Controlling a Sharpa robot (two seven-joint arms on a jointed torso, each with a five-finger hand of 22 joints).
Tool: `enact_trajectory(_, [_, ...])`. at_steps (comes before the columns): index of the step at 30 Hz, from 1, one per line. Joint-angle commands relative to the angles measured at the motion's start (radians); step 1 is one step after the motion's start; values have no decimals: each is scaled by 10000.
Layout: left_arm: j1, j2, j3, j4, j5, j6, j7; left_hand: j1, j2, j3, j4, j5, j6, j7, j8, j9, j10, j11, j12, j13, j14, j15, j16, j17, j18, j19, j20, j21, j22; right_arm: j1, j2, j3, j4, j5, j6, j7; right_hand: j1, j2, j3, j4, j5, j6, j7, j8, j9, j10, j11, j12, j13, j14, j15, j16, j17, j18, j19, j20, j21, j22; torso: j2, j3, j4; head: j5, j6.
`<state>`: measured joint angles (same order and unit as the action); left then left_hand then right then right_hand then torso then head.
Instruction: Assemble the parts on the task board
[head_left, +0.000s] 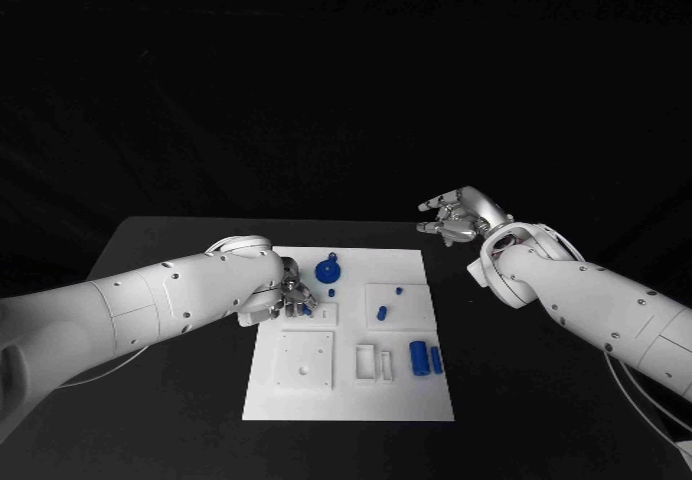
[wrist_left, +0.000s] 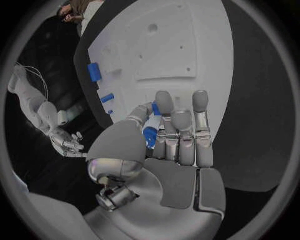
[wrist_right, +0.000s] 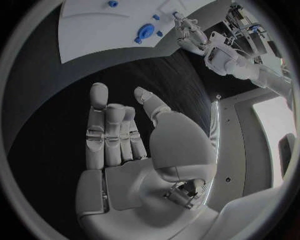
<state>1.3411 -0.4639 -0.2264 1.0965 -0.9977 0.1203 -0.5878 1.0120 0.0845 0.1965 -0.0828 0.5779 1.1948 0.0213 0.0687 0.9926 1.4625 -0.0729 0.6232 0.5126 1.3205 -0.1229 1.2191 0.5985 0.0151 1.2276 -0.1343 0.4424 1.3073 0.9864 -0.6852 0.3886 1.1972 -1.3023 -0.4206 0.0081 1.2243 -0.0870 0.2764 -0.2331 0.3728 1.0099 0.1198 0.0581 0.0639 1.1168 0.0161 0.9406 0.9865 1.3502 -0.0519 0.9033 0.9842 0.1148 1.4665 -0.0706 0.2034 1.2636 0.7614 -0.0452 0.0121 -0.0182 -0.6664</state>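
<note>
Left hand (head_left: 293, 297): pinches a blue peg (wrist_left: 150, 134) over the board's (head_left: 346, 395) left edge.
Right hand (head_left: 462, 217): empty, fingers apart, beyond the board's far right corner.
Gear (head_left: 327, 270): far edge, beside the left hand.

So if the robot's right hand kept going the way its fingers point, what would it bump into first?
Probably nothing soon. The right hand is open above bare black table, fingers aimed toward the task board. The board's far edge would likely come first, then the blue round part, though depth is hard to judge.
</note>
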Motion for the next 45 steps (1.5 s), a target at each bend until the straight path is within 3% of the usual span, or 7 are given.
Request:
enact_trajectory(1, [-29, 46, 0, 61, -180, -158, 160, -8, 32, 1986, -1933, 65, 391, -322, 2, 9, 196, -19, -73, 3, 74, -6, 63, 28, 126, 83, -4, -16, 191, 2, 9, 8, 19, 24, -2, 57, 22, -96, 56, -3, 36, 29, 3, 39, -4, -7, -38, -48, -8, 7, -16, -32, -14, 202, 324, -3, -6, 7, -3, -1, -5, -29, 13])
enact_trajectory(26, [-96, 108, 2, 124, -641, -177, 266, 9, 18, 1981, -1924, 52, 396, -321, -2, -5, 232, -16, -99, 4, 103, -5, 42, 47, 136, 103, 1, -22, 192, 2, 20, 9, 2, 40, 78, 27, 14, -112, 85, -1, 46, 39, 2, 39, -3, 6, -40, -33, -9, 16, -19, -29, -9, 202, 329, -6, -4, 7, -3, -4, -1, -85, 63])
enact_trajectory(45, [-107, 90, 2, 62, -690, 401, 184, 56, 16, 1964, -1910, -8, 387, -315, -2, -25, 229, -8, -120, 12, 95, 3, 10, 43, 138, 94, 12, -43, 192, 2, 26, 9, 11, 71, 149, 4, 12, -116, 79, 3, 36, 33, 3, 38, -3, 4, -39, -27, -13, 17, -18, -28, -3, 203, 329, -5, 0, 5, -8, -4, 7, -102, 53])
